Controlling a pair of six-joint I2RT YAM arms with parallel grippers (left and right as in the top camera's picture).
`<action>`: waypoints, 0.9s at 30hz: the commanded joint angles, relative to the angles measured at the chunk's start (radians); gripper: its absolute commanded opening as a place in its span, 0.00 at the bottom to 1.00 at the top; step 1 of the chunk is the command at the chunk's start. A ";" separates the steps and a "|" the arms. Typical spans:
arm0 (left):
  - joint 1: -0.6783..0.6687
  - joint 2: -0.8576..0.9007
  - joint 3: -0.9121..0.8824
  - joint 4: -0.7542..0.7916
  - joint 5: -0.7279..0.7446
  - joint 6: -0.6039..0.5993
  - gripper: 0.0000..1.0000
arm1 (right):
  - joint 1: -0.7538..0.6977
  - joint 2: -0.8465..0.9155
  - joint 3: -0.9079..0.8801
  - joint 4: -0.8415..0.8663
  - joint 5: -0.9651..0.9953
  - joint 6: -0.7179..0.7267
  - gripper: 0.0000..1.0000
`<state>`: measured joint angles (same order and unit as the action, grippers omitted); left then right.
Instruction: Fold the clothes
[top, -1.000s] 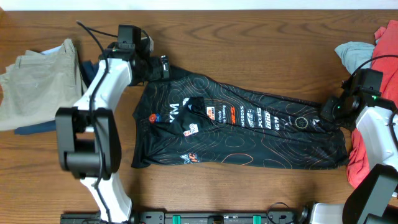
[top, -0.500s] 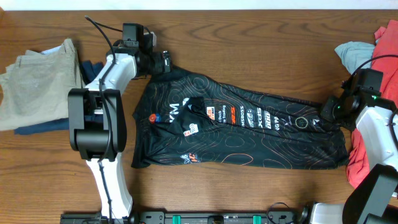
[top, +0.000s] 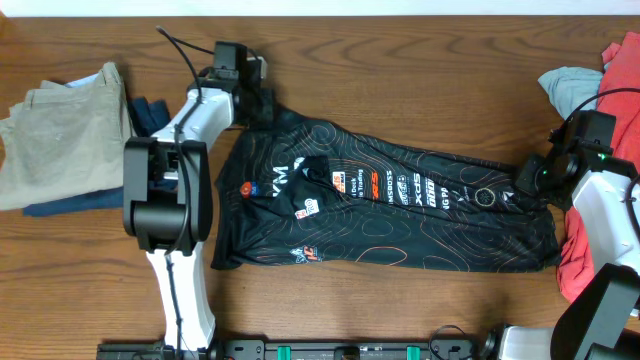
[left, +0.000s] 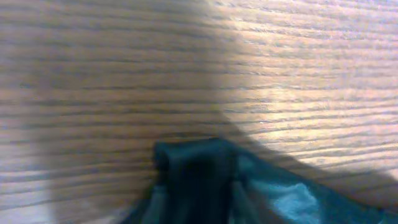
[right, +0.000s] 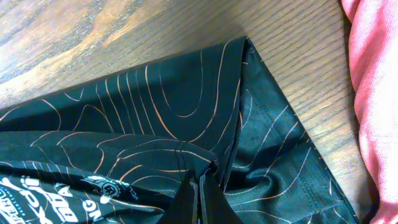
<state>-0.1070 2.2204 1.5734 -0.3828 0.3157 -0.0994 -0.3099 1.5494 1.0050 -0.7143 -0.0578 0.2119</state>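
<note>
Overhead, the jersey (top: 390, 215) lies spread across the middle of the wooden table (top: 400, 310), its long axis running left to right and tilted, so that the left end sits higher in the picture than the right. It is black, covered in thin orange contour lines that loop like a map, with a band of white and red sponsor logos along the middle and a few small badges near the left end. The cloth lies mostly flat, with a fold ridge near the logos and soft creases toward the lower edge. The left gripper (top: 262, 103) sits at the upper left corner of the garment, where the fabric draws up into a point. The left wrist view is blurred and shows only a dark bunch of cloth rising at the bottom edge over wood grain, so whether those jaws are apart or together I cannot tell. The right gripper (top: 528, 180) is at the right end of the garment, near its upper edge. In the right wrist view its two dark fingertips stand pressed together with the black cloth gathered between them, and a folded corner of the garment lies flat on the wood beyond. Khaki trousers (top: 60, 130) and a navy garment (top: 150, 112) lie at the left of the table, apart from the jersey. A red garment (top: 590, 250) lies just beside its right end, with a pale blue garment (top: 570, 88) above that.
</note>
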 joint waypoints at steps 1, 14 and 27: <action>0.006 0.016 0.023 0.004 0.005 0.013 0.06 | 0.007 0.008 0.007 -0.001 0.010 -0.020 0.01; 0.006 -0.198 0.022 -0.146 0.005 0.013 0.06 | -0.018 0.008 0.010 0.057 0.084 0.017 0.01; 0.006 -0.333 0.022 -0.584 0.005 0.013 0.06 | -0.067 0.008 0.142 -0.005 0.061 0.019 0.01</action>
<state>-0.1066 1.9038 1.5837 -0.9245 0.3168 -0.0929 -0.3637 1.5501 1.0981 -0.7074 -0.0017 0.2234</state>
